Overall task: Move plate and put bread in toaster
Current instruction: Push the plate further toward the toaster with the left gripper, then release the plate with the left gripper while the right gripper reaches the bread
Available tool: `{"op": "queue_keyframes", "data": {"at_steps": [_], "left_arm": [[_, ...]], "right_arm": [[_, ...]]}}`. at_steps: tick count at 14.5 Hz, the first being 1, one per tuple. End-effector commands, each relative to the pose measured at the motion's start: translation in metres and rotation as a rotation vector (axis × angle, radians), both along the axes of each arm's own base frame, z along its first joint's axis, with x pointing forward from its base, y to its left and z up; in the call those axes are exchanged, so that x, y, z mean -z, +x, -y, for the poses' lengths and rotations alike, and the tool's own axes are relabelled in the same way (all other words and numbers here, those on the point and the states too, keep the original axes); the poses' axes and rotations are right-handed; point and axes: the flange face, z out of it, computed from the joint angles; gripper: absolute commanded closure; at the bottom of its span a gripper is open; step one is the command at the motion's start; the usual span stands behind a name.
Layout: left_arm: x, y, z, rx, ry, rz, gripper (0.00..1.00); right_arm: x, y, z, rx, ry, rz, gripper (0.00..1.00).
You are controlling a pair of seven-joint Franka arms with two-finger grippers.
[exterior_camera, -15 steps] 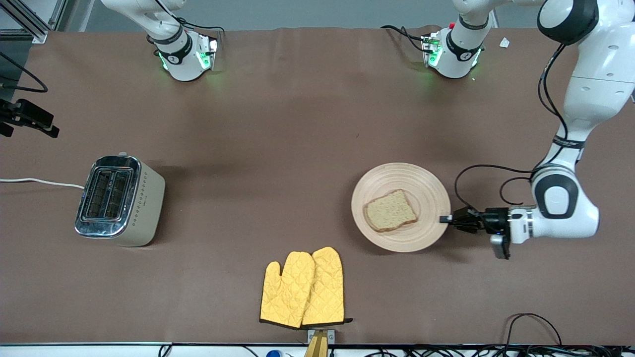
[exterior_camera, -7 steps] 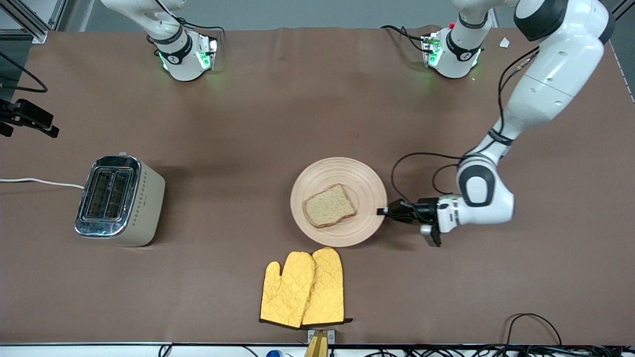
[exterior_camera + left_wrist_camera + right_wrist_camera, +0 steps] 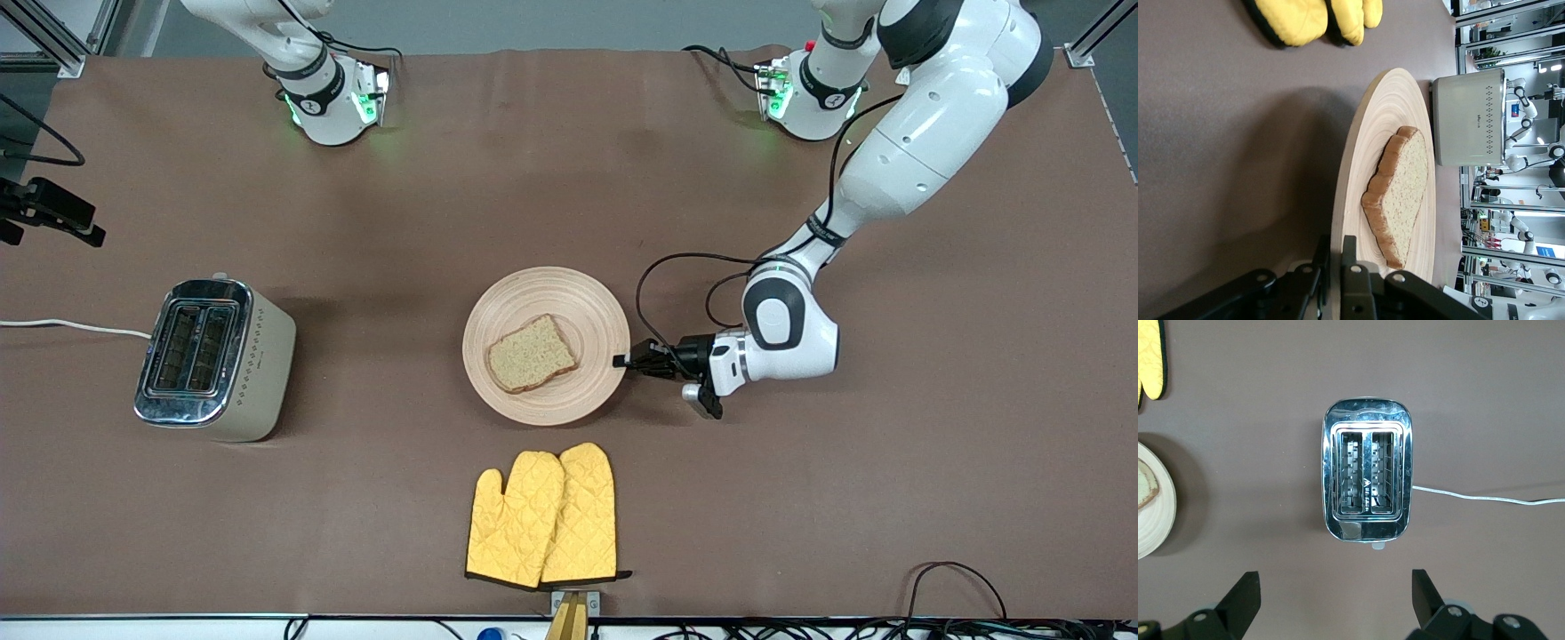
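Note:
The light wooden plate [image 3: 589,308] is held just over the middle of the table with the slice of bread [image 3: 532,353] flat on it. My left gripper [image 3: 620,361] is shut on the plate's rim on the side toward the left arm's end. In the left wrist view the fingers [image 3: 1350,248] pinch the plate's edge [image 3: 1368,147], with the bread [image 3: 1406,187] just past them. The toaster [image 3: 209,356] stands toward the right arm's end, its slots empty. My right gripper [image 3: 1335,583] hangs open high above the table, looking down on the toaster [image 3: 1367,479]. It is at the left edge of the front view.
A pair of yellow oven mitts [image 3: 542,516] lies nearer the front camera than the plate, close to the table's edge. The toaster's white cord [image 3: 71,326] runs off toward the right arm's end. Brown tabletop separates the plate and the toaster.
My left gripper has carried the plate with the bread from the left arm's end to the table's middle, toward the toaster. The toaster and mitts have not moved.

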Motion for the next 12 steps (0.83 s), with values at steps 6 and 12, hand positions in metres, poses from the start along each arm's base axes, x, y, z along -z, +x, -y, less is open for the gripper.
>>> {"op": "queue_keyframes", "data": {"at_steps": [6,12], "left_arm": [[0.006,-0.001,0.003,-0.063,-0.006,-0.050,0.08],[-0.078,0.049,-0.058,-0.163,0.118,-0.051,0.00]], "right_arm": [[-0.003,-0.007,0.000,0.015,-0.007,0.000,0.00],[0.003,-0.003,-0.014,-0.022,-0.007,-0.021,0.00]]}}
